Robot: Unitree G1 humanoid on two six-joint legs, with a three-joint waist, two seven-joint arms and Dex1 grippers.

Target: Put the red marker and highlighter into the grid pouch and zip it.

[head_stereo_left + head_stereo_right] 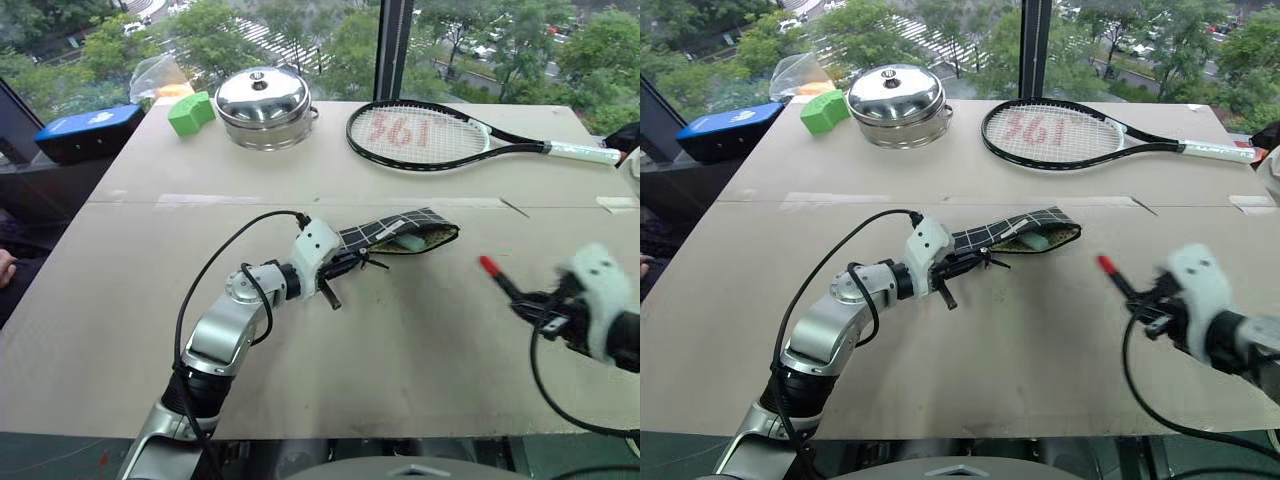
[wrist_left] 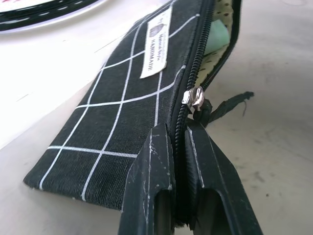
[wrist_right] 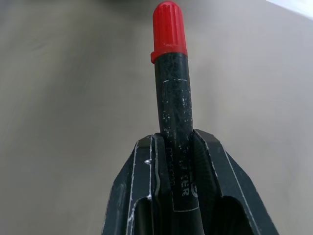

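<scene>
Grid pouch (image 1: 400, 235) mid-tabletop (image 1: 400, 340), mouth open, pinched at near end by left hand (image 2: 178, 147); highlighter (image 2: 215, 36) inside; red marker (image 3: 172, 98) in right hand (image 1: 535, 305), right of pouch; racket (image 1: 440, 135), pot (image 1: 265, 105) behind.

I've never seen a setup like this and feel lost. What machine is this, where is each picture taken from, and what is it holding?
It is a two-armed humanoid robot. Two pictures come from its head, looking down at a table; two come from cameras on its wrists. The left gripper pinches the grid pouch, whose open mouth shows the green highlighter inside. The right gripper holds the red marker above the table. Farther back lie a tennis racket, a steel pot and a green block.
</scene>
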